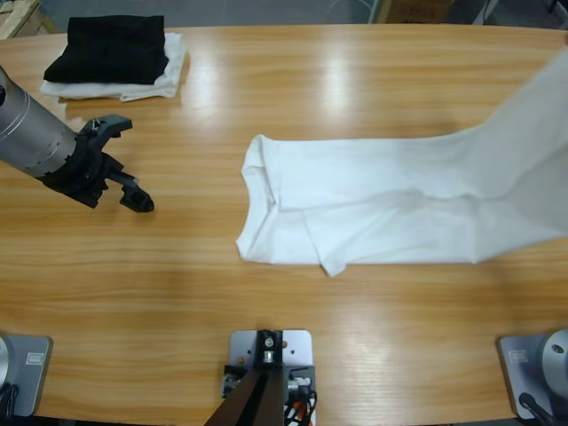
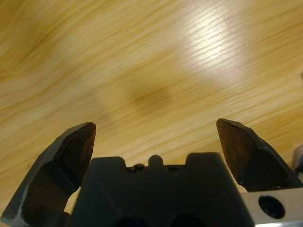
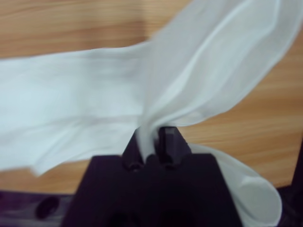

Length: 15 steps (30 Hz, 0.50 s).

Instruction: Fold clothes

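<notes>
Clothes sit in a small pile at the upper left of the high view: a folded black cloth (image 1: 110,47) on top of a folded white cloth (image 1: 160,82). Below them, at the left edge, the left gripper (image 1: 121,165) hangs just over the shiny brown wooden table (image 1: 355,80). Its two black jaws are spread wide with nothing between them. The left wrist view shows only bare wood under them.

In the middle of the high view lies the big thin white T-shirt (image 1: 373,213). It is folded long and narrow, with the round neck end on the left and one short sleeve poking out at the bottom. The left part lies flat on the table. The right part lifts off the table toward the upper right edge.

In the right wrist view, the right gripper (image 3: 155,137) pinches a bunch of the shirt tight between its jaws.

The shirt looks light, soft and floppy. It will likely sag, wrinkle and slide on the smooth wood. Good spots to grab are probably the corners and edges, like the hem or the shoulders.
</notes>
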### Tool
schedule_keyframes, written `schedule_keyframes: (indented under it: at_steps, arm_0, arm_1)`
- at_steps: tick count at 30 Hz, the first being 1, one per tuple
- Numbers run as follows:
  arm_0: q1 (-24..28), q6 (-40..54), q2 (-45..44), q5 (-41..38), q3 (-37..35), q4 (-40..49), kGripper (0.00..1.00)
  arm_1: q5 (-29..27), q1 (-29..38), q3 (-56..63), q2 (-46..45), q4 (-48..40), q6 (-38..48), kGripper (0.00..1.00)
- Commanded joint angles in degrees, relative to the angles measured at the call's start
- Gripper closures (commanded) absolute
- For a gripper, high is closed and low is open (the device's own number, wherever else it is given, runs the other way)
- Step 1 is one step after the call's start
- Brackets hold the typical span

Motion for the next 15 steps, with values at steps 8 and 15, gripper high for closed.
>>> schedule_keyframes:
  at_steps: [8, 15]
  arm_0:
    - [0.5, -2.2, -3.8, 0.6, 4.4, -0.4, 0.000]
    - [0.6, -2.4, -4.6, 0.6, 6.4, -1.3, 0.000]
  arm_1:
    - [6.7, 21.2, -21.3, 24.1, 5.0, 4.3, 1.000]
    - [8.1, 22.4, -26.3, 28.9, 5.7, 4.4, 1.000]
